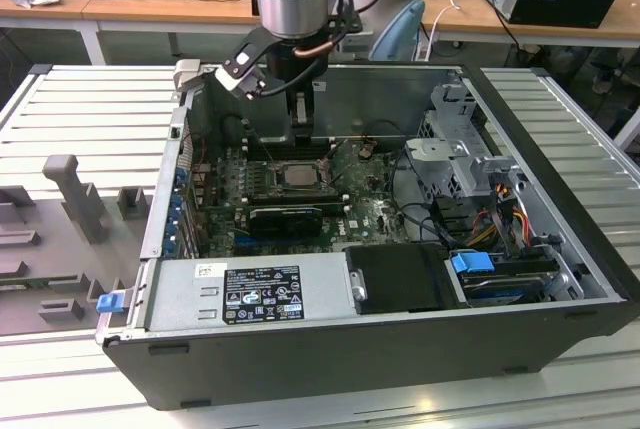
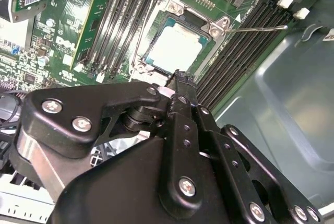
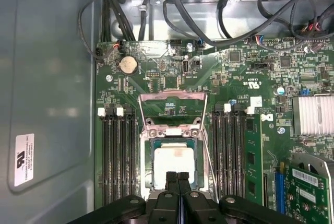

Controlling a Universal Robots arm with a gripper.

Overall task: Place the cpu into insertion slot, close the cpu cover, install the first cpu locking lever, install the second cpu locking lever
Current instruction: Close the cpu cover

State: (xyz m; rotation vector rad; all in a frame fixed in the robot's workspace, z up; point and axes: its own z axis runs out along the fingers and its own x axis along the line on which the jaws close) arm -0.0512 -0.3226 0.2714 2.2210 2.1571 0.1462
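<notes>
Right now your hand (image 3: 177, 176) has fingers pinched together w/ nothing in them, tips by the edge of the cpu (image 3: 174, 163). That cpu sits in the socket (image 3: 147, 156), w/ the cpu cover (image 3: 172, 96) flipped up. Memory slots (image 3: 117, 156) flank both sides; a thin wire lever (image 2: 261, 27) sticks out nearby.

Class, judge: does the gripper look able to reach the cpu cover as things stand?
Probably yes: the cpu cover stands raised beyond the seated cpu, the gripper hangs at the socket's opposite edge, and nothing stands between them.
</notes>
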